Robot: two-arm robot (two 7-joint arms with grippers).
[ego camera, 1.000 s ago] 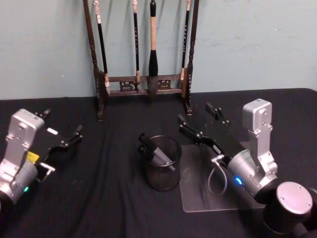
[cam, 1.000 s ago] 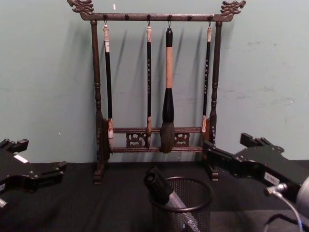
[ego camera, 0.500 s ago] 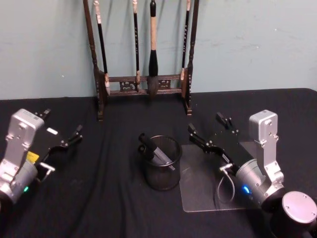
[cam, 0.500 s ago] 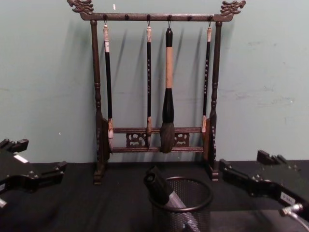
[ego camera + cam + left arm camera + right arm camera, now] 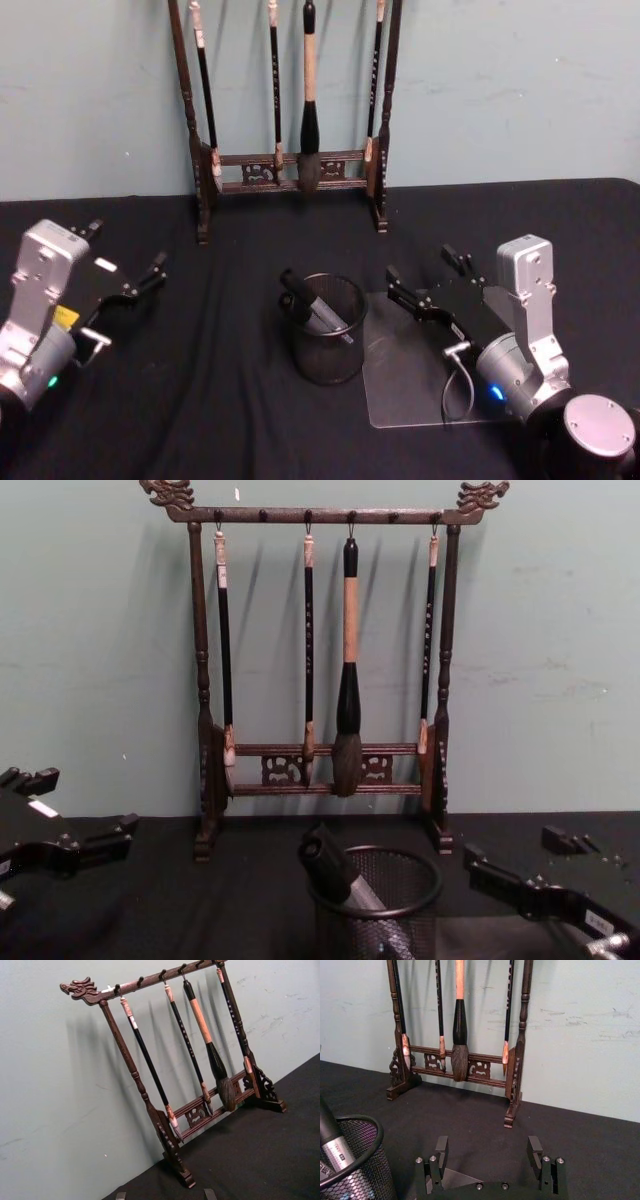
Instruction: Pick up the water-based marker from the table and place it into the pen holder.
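Observation:
The pen holder (image 5: 322,362), a round black mesh cup, stands at the table's middle. The water-based marker (image 5: 318,310), grey with a black cap, leans inside it with the cap above the rim. The chest view has the marker (image 5: 331,865) poking out of the holder (image 5: 402,930). My right gripper (image 5: 420,263) hovers open and empty to the right of the holder, over a clear sheet. From the right wrist its fingers (image 5: 441,1146) are spread, with the holder (image 5: 365,1180) and marker (image 5: 333,1146) off to one side. My left gripper (image 5: 128,246) rests open at the far left.
A tall dark wooden brush rack (image 5: 288,170) with several hanging brushes stands at the back against the wall. A clear plastic sheet (image 5: 405,385) lies flat on the black cloth right of the holder. Bare cloth lies between the holder and my left gripper (image 5: 70,802).
My right gripper has drawn back from the holder, to the right and toward me, and has sunk lower. The marker stays in the holder. The left arm has not moved.

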